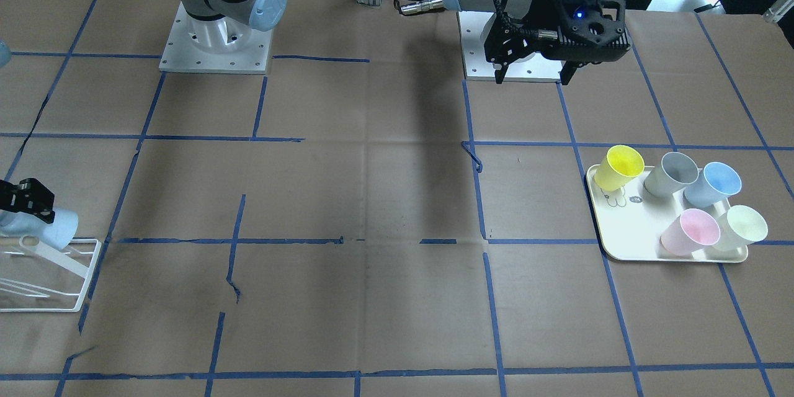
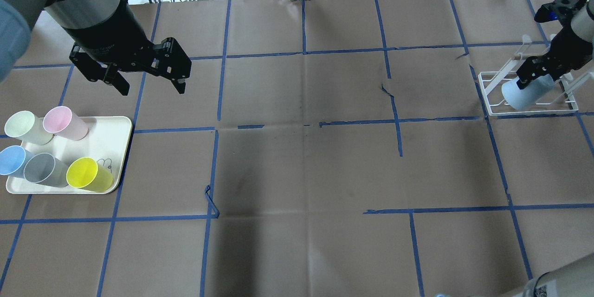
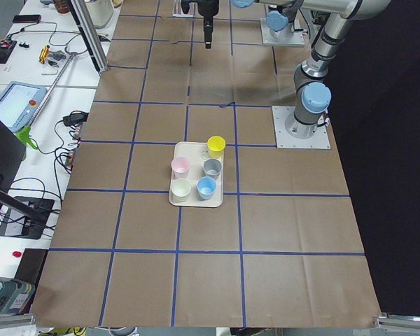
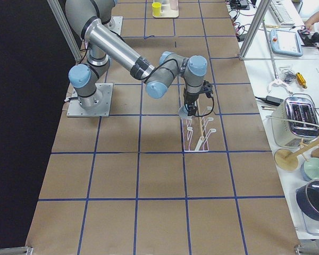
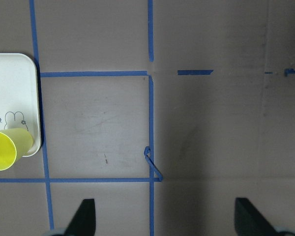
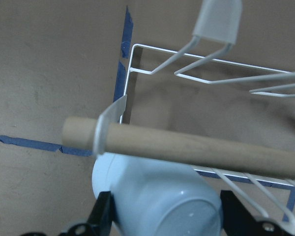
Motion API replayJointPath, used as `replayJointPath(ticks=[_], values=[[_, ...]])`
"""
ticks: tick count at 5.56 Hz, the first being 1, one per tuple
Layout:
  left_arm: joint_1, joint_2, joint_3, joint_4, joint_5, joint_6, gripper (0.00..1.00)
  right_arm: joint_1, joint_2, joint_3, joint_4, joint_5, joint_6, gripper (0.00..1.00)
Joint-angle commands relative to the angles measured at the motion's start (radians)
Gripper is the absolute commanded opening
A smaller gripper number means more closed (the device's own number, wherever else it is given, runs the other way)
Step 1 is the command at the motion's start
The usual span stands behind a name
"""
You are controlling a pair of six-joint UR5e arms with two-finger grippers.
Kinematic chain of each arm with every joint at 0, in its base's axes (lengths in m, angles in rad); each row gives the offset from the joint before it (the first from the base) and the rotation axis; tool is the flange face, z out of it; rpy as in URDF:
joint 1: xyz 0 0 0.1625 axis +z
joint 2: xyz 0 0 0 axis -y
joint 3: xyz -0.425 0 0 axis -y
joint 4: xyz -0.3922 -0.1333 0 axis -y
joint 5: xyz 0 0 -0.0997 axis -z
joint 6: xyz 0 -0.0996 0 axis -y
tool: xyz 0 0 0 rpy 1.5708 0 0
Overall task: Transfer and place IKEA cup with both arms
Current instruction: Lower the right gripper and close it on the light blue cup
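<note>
At the desk's left end, a white tray [image 2: 111, 130] carries five cups standing mouth up: pale green [image 2: 23, 126], pink [image 2: 62, 122], blue [image 2: 11, 160], grey [image 2: 44, 169] and yellow [image 2: 88, 175]. Just past the tray hangs the left tool [image 2: 153, 89], its fingers spread wide with nothing between them. It is above the bare paper and well clear of the cups.

The middle of the desk holds only blue tape lines.

At the right end stands a white wire rack [image 1: 59, 258]. There the right tool [image 6: 168, 216] is closing on the IKEA cup [image 2: 526, 93]. The cup is tipped on its side over the rack's frame, base toward the wrist camera and mouth toward the pegs. A wooden rod [image 6: 196, 150] crosses just above it. I cannot tell whether the cup is threaded on a peg.

Judging by this, the crossing from one arm to the other is still to come. What comes next is to close the fingers on the cup and lift it off the rack.
</note>
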Motion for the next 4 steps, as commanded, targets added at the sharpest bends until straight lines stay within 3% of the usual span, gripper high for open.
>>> replayJointPath(ticks=[1, 4], values=[[0.0, 0.0, 0.0, 0.0, -0.002, 0.0, 0.99, 0.0, -0.011, -0.013, 0.005, -0.001, 0.002, 0.44], [0.0, 0.0, 0.0, 0.0, 0.0, 0.0, 0.99, 0.003, -0.045, -0.013, 0.012, -0.002, 0.002, 0.36]])
